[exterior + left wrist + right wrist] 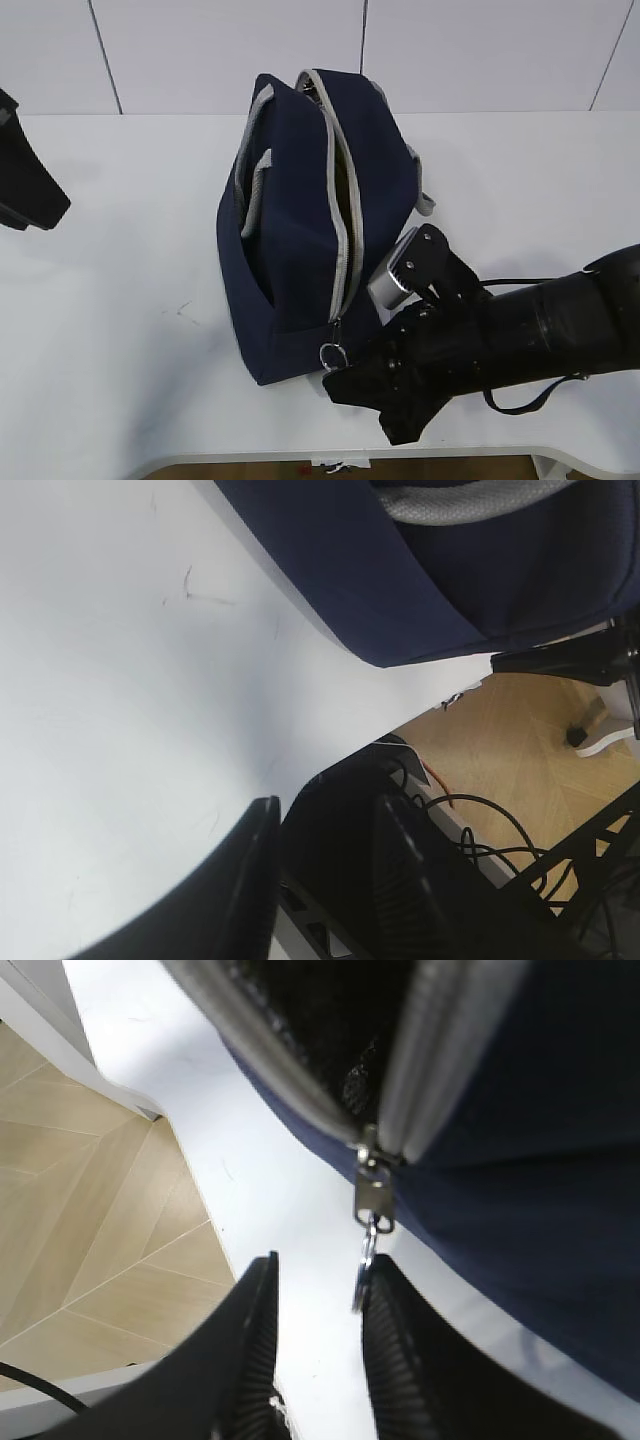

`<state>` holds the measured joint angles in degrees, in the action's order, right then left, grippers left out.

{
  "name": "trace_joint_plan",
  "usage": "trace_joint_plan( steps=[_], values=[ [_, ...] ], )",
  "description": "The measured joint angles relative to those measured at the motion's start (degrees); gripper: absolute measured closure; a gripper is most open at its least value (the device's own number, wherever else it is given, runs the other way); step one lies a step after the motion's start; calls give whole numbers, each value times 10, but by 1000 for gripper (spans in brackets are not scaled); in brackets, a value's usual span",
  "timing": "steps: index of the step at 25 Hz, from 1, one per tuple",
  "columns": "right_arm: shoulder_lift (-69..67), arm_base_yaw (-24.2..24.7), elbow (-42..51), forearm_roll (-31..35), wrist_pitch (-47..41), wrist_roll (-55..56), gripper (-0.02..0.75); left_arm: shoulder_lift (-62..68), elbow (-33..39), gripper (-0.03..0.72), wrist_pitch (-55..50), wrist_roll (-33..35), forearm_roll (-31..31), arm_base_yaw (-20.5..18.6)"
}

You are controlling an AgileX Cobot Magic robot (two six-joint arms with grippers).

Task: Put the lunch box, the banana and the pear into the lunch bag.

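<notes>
Standing on the white table (120, 300), the lunch bag (300, 250) has its grey zipper (345, 230) open along the top, the slider sitting at the bag's near end with the metal ring pull (333, 355) hanging from it. None of the lunch box, banana or pear can be seen; the bag's inside is too dark to tell what it holds. Just beside the ring, at the bag's near corner, the right gripper (315, 1350) has its fingers apart, the ring touching one finger's inner face. Well away from the bag, at the table's edge, the left gripper (325, 880) hangs with fingers parted and nothing between them.
</notes>
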<state>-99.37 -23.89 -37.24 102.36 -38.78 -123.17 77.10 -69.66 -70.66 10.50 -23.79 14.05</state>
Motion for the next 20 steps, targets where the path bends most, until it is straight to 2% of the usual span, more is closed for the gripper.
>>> trace_joint_plan(
  steps=[20],
  values=[
    [-1,0,-13,0,19,50,519,0,0,444,0,0,-3,0]
  ],
)
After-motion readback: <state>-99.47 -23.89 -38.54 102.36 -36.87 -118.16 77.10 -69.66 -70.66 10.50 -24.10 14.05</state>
